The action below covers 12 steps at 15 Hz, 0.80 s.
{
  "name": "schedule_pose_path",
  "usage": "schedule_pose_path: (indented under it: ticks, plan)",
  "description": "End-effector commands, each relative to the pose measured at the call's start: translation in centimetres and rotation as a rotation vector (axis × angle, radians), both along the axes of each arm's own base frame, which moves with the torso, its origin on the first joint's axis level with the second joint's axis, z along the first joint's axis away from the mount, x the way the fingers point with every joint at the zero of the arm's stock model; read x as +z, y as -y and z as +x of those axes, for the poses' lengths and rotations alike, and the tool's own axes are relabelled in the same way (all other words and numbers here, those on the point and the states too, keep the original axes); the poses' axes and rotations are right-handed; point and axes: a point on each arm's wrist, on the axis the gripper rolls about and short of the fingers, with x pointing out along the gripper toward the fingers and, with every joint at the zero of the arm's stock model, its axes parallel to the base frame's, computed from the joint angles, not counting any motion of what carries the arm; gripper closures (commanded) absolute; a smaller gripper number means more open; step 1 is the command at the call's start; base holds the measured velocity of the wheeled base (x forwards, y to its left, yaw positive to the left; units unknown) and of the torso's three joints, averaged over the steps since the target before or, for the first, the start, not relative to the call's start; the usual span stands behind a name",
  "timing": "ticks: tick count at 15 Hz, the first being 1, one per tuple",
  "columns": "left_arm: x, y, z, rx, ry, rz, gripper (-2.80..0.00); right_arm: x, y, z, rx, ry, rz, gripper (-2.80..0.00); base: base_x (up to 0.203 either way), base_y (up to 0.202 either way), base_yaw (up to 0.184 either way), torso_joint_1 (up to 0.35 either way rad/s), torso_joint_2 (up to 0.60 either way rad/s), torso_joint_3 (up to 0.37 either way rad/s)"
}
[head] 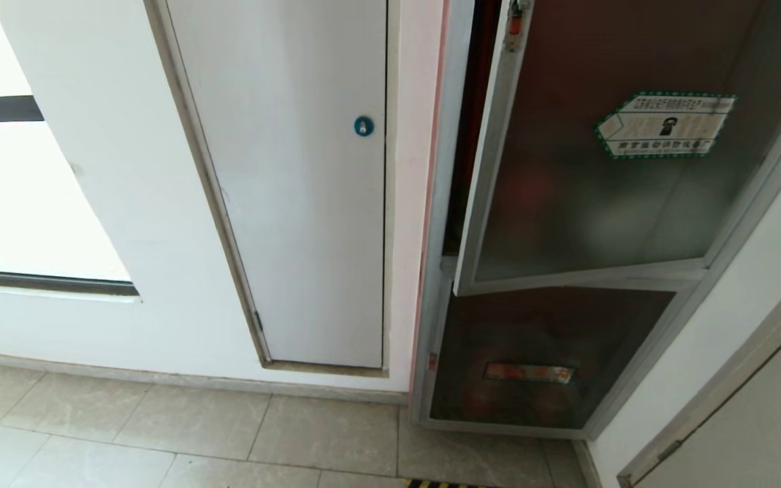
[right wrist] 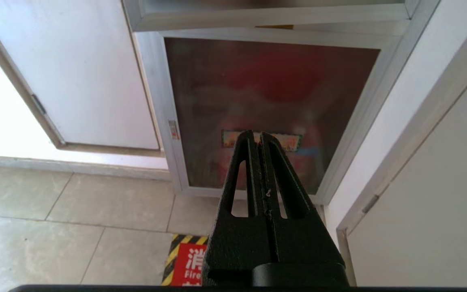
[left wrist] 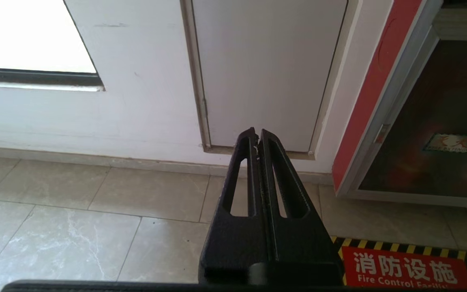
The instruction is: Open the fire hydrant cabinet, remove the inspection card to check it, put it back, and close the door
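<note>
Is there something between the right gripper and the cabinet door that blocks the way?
Nothing visible does. The right gripper, shut and empty, points toward the lower glass panel; the door above stands slightly ajar, with only a flat floor sign on the tiles before the cabinet.

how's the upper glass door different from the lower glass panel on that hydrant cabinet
The door stands ajar, its left edge swung out from the fire hydrant cabinet frame; the lower glass panel sits shut and flush. The door is the larger and carries a green-bordered hexagonal sticker; the panel bears a small red label. Both are dark tinted glass in silver frames.
</note>
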Motion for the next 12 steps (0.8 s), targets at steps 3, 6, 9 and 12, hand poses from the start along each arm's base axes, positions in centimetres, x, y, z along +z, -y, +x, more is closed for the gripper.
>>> schedule_pose_path:
  ticks: [3,6,9,12]
  plan:
    - [-0.04,0.0,0.02,0.0,-0.003,0.0,0.0,0.01,0.0,-0.01,0.0,0.002,0.002,0.0,0.195,0.0,0.002,0.004,0.0,-0.001]
    - [-0.04,0.0,0.02,0.0,-0.003,0.0,0.0,0.01,0.0,-0.01,0.0,0.002,0.002,0.0,0.197,0.0,0.0,0.001,0.0,0.003]
    - [-0.04,0.0,0.02,0.0,-0.003,0.0,0.0,0.01,0.0,-0.01,0.0,0.002,0.002,0.0,0.198,0.0,-0.002,0.0,0.0,0.003]
    - [-0.04,0.0,0.02,0.0,-0.003,0.0,0.0,0.01,0.0,-0.01,0.0,0.002,0.002,0.0,0.197,0.0,-0.001,0.003,0.0,0.001]
